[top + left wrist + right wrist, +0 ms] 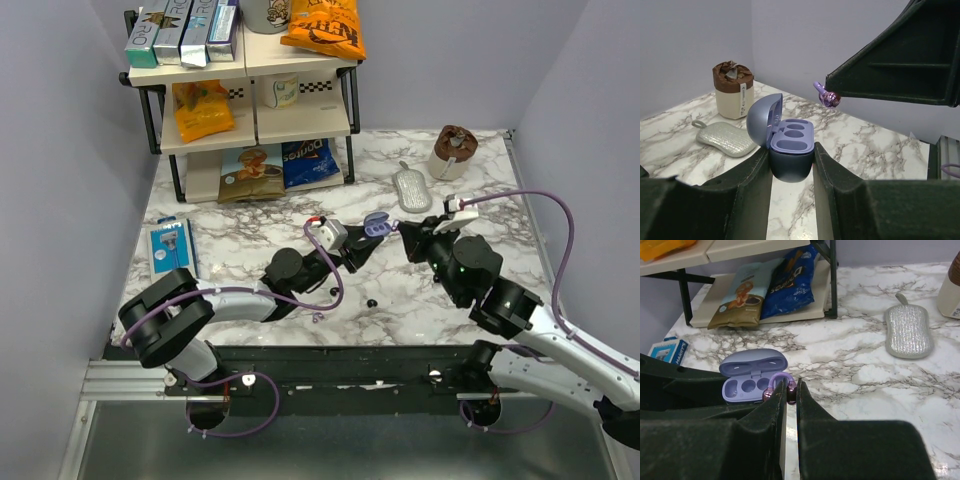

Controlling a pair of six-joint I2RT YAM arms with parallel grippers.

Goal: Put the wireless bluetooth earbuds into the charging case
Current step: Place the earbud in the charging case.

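Earbud pinched in right gripper beside charging case; Doritos bag behind.

From where I stand, the blue chip bag on the bottom shelf reads "Doritos". The small blue box lying on the table seems to read "HARRY'S". Lettering on the orange bag and upright boxes up top is only partly readable.

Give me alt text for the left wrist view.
The left gripper clamps an open lavender case, while the right gripper holds a purple earbud up and right of it. Behind, a silver pouch and a brown-topped cup sit on the marble table.
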